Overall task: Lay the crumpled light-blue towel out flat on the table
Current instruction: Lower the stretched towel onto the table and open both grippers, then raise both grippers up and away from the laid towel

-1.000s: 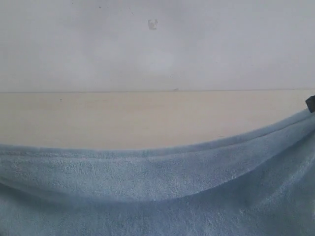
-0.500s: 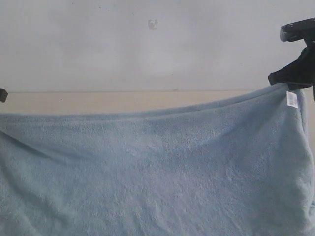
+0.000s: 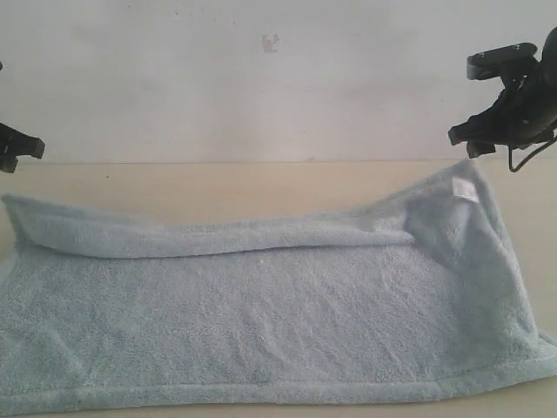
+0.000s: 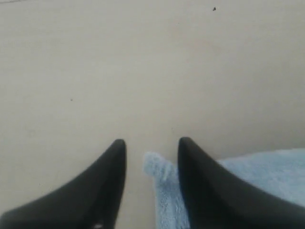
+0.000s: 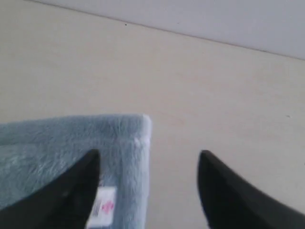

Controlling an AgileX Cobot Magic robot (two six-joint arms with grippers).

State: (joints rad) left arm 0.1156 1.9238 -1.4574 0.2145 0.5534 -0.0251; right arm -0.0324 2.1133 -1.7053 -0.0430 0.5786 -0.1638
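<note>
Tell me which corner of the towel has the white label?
The far right corner of the towel, below the right gripper: the label sits there; the far left corner is plain blue.

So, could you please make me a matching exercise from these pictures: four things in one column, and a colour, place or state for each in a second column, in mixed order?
Column one:
1. towel
2. label
3. right tool
4. table

Column two:
A. pale beige, wide and smooth
B. open, holding nothing
C. white, near one corner
D. light blue, far edge folded over

Pairs: 1-D, 2-C, 3-B, 4-A.
</note>
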